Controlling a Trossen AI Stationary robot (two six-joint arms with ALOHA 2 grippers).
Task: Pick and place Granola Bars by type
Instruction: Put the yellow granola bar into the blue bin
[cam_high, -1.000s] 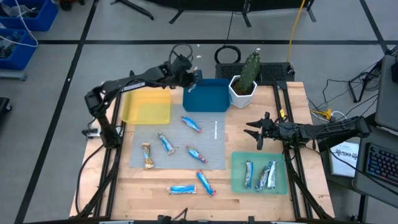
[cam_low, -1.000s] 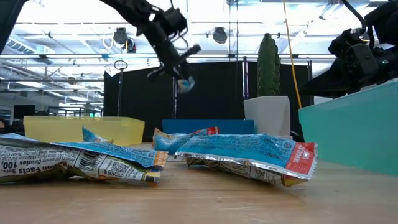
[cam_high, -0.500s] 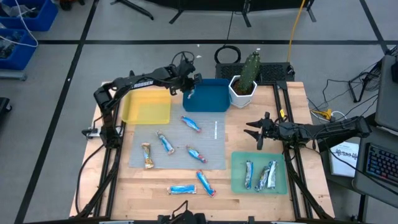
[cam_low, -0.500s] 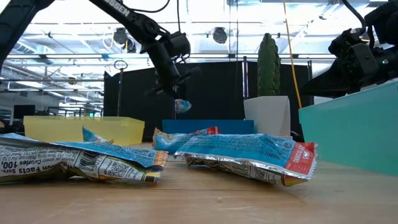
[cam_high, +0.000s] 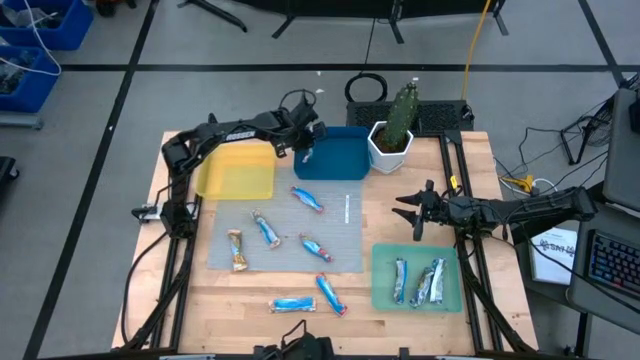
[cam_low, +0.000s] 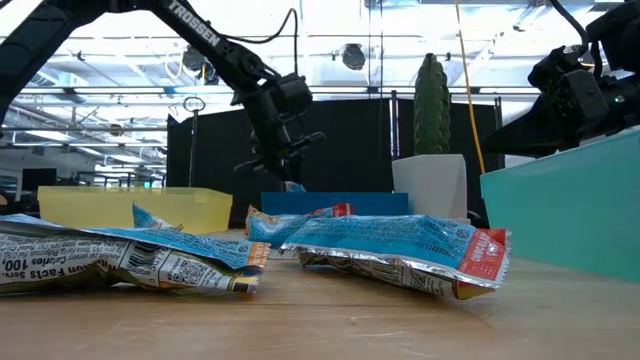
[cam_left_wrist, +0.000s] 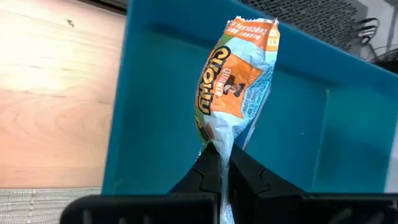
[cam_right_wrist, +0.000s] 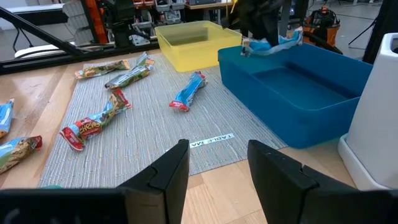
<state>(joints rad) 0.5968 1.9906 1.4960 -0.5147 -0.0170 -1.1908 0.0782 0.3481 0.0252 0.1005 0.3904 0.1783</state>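
Observation:
A blue-and-orange granola bar (cam_left_wrist: 236, 81) hangs over the left part of the blue tray (cam_high: 340, 160), with my left gripper (cam_high: 303, 150) shut on it just above the tray. Several more granola bars lie flat on the grey mat (cam_high: 345, 235), for instance a blue one (cam_high: 308, 199) and a brownish one (cam_high: 236, 250). Further bars (cam_high: 418, 282) rest in the green tray (cam_high: 380, 262). The yellow tray (cam_high: 235, 172) holds nothing that I can see. My right gripper (cam_high: 410, 213) waits open at the table's right side, apart from all bars. My left gripper pinches the bar's crimped end (cam_left_wrist: 222, 146) between its two fingers (cam_left_wrist: 208, 169). They come slanting down from the table's left and far side. The bar sticks out beyond the fingertips, clear of the tray floor; its free end (cam_right_wrist: 292, 37) points away from the gripper.
A white pot with a cactus (cam_high: 392, 135) stands right next to the blue tray. A small white label (cam_right_wrist: 211, 140) lies on the mat. Two bars (cam_high: 330, 293) (cam_high: 293, 303) lie on bare wood near the front edge.
My left gripper has sunk toward the blue tray and come a little toward the near edge, rolling its wrist, still shut on the bar. The bar has gone down with it from well above the tray to about rim height.

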